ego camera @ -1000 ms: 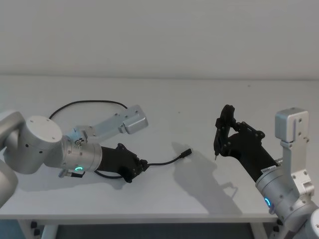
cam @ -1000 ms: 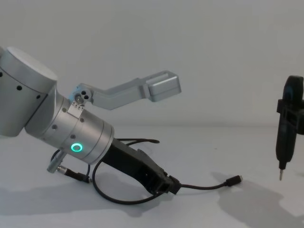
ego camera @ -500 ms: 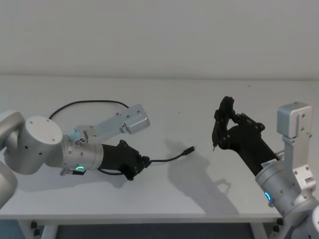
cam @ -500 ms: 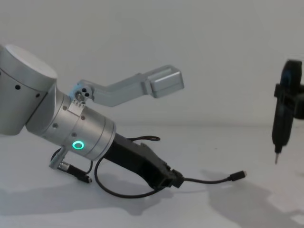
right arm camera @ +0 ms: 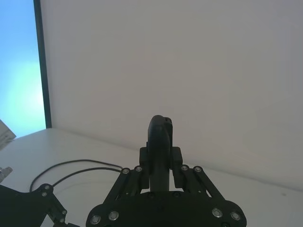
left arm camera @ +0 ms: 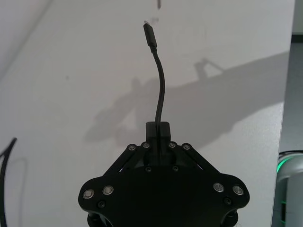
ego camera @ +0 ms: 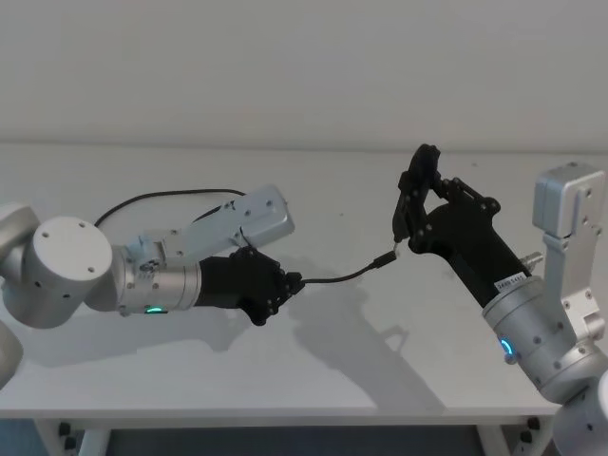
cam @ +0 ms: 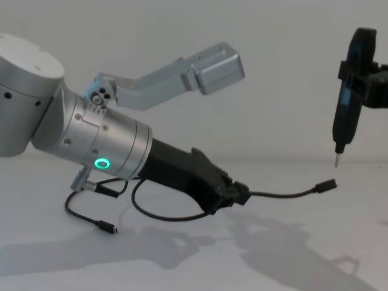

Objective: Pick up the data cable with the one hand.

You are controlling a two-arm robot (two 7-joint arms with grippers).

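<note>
The left tool [ego camera: 278, 285], a black angular two-finger gripper on a thick silver arm with a glowing green ring, is low over the white bench [ego camera: 380, 380]. Its fingers are pinched tight on the thin, black, flexible data cable [ego camera: 337, 277]. From the fingers a short free stretch of the cable juts out toward the robot's right. It ends in a small black plug [cam: 327, 185] held above the bench. Behind the left tool, the rest of the cord loops back under the arm onto the bench.

The right tool [ego camera: 418, 214] is raised on the robot's right and is clamped on a slim dark pen-shaped probe [cam: 348, 103] that points down. The probe's thin metal tip [cam: 335, 162] hangs just above the plug, close to it but apart. In the left wrist view the cable [left arm camera: 160, 90] rises straight out of the closed fingers.
</note>
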